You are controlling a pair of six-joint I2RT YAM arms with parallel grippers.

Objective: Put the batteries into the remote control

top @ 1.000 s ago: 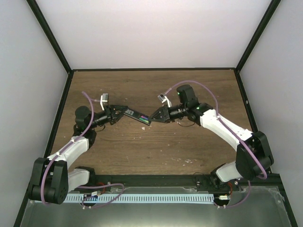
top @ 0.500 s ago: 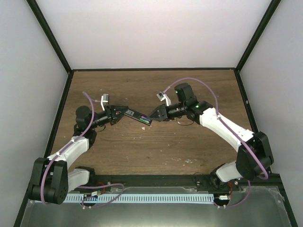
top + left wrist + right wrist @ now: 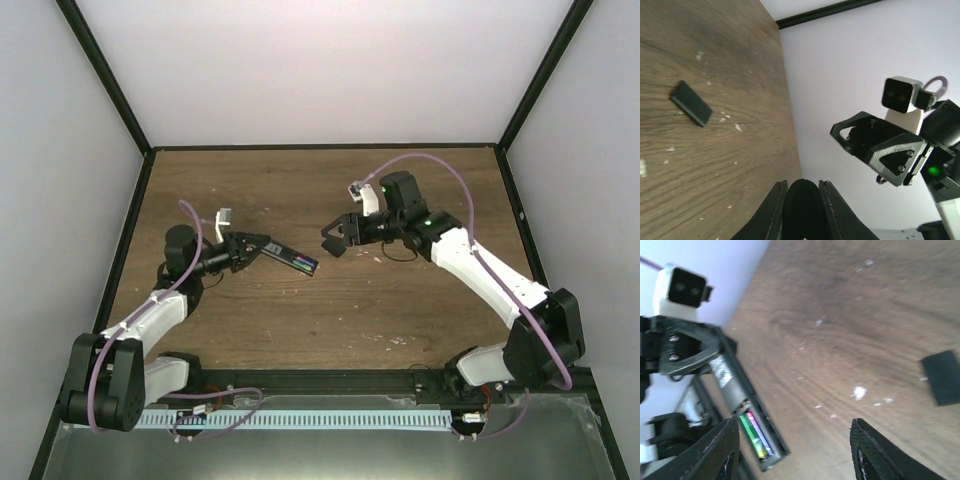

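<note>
- Top external view: the remote control (image 3: 292,257), a slim black bar, is pinched at one end by the left gripper (image 3: 248,246), apparently clear of the worktop (image 3: 300,330), with its open bay offered to the other arm.
- Right wrist view: the batteries (image 3: 756,439), glossy green and purple-blue cylinders, are seen side by side in the bay.
- The right gripper (image 3: 333,240) is spread and empty, near the remote control's free end.
- A flat matte black plate (image 3: 942,377), probably the bay cover, is laid on the grained wood.
</note>
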